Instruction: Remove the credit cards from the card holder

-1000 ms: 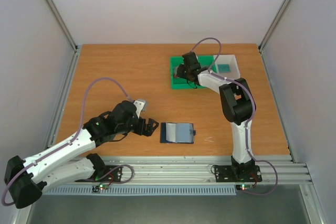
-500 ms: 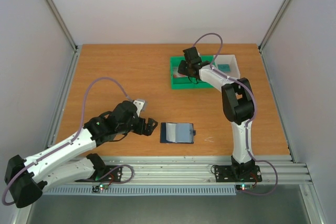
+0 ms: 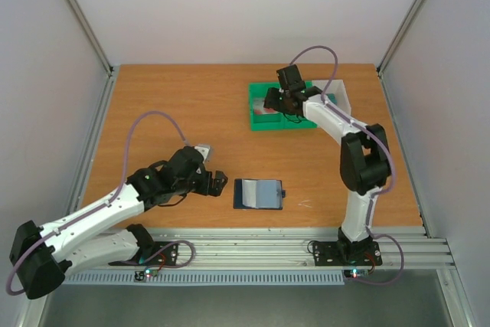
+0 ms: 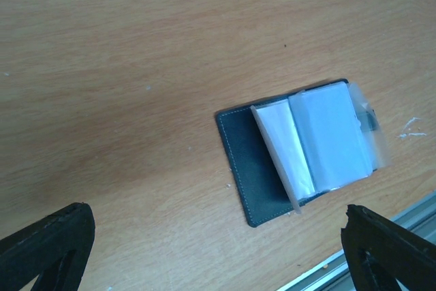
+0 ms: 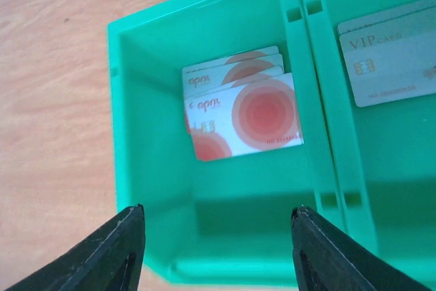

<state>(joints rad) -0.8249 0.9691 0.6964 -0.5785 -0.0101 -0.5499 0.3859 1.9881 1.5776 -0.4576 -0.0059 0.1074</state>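
A green plastic bin with divided compartments (image 3: 264,118) (image 5: 150,189) is sitting near the back edge of the orange-brown wooden worktop (image 3: 176,112), just right of centre, with a white plastic bin (image 3: 342,97) touching its right side. In the green bin's left compartment, thin white credit cards with red circles (image 5: 242,110) (image 3: 268,109) are lying flat in a slightly fanned stack, probably three, though the lower ones are mostly covered. In the next compartment to the right, pale beige cards marked VIP (image 5: 388,52) are lying overlapped.

The small dark navy folding card holder (image 3: 259,194) (image 4: 300,148) is lying open and flat near the worktop's near edge, between the two arms. Its pale grey-blue inner panel and clear plastic sleeves are facing up, and a little tab is sticking out on its right side.

The right hand (image 3: 277,102) (image 5: 218,250) is hovering over the green bin's left compartment with its fingers apart and nothing between them. The left hand (image 3: 217,182) (image 4: 218,257) is hanging just left of the card holder, spread wide and gripping nothing.

Compared with a second ago, the right hand is sitting slightly farther right over the bin, its fingers now parted rather than nearly pressed together; the left arm and card holder are lying much as before.
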